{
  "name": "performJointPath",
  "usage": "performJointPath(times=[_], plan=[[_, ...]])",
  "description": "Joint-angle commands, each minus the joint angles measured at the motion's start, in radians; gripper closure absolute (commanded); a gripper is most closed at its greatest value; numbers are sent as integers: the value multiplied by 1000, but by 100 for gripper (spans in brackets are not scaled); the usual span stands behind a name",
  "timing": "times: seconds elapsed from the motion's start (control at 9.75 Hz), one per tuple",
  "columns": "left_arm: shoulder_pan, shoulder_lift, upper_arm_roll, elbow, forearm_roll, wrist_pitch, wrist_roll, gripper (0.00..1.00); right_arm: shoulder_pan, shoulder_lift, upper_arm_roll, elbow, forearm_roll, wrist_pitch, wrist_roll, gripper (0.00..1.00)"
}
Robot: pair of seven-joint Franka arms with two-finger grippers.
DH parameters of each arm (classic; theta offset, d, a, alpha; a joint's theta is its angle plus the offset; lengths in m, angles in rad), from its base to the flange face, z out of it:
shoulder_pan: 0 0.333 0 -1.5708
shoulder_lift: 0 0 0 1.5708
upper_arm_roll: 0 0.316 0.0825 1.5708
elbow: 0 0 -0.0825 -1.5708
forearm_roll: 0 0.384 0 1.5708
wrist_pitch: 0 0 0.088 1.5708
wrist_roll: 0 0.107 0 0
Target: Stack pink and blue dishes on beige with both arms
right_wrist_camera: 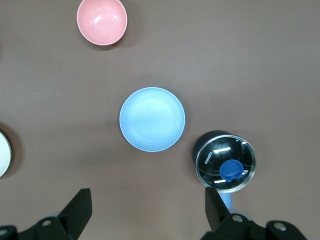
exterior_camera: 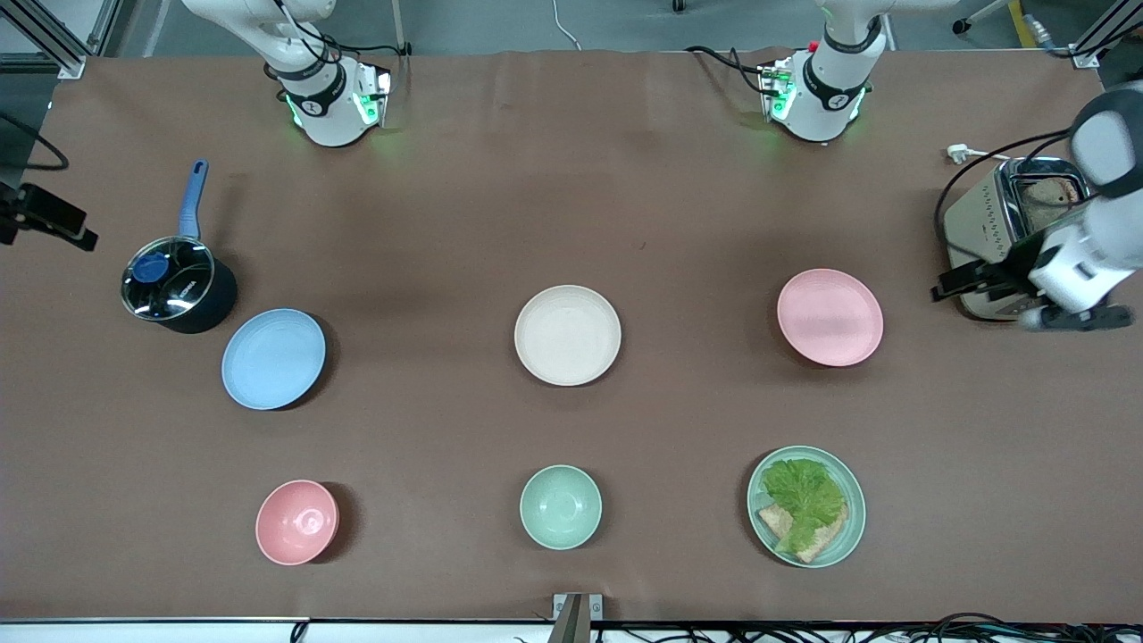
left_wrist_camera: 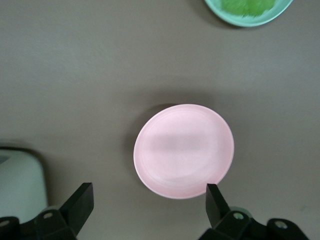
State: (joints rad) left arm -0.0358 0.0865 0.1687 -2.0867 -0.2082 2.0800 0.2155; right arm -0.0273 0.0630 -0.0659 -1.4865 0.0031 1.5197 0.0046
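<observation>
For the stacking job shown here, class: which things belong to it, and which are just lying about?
Belong: pink plate, blue plate, beige plate, open left gripper, open right gripper.

Lying about: pink bowl, green bowl, lettuce plate, saucepan, toaster.

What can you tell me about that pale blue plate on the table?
The pale blue plate is shallow, round and matte, with a low raised rim and nothing on it. It lies flat on the brown table toward the right arm's end, just beside the lidded dark saucepan, and farther from the front camera than the pink bowl. Nothing grips it.
</observation>
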Motion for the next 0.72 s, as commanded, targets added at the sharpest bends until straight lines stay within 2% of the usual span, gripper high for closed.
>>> performJointPath(times=[0.0,0.21,0.31,0.51,0.62], plan=[[4,68,5,-133,-43,151,115,2,-22,108,3,-75,59,142,-20,0],[2,132,5,-225,-65,343,128,3,-39,197,-32,-205,84,332,-133,0],[1,183,5,-249,-77,423,127,8,-48,243,-64,-260,156,421,-220,0],[-6,240,0,-251,-100,446,156,12,-55,355,-95,-342,309,593,-387,0],[-10,258,-8,-248,-144,446,157,20,-69,385,-97,-375,380,646,-482,0]])
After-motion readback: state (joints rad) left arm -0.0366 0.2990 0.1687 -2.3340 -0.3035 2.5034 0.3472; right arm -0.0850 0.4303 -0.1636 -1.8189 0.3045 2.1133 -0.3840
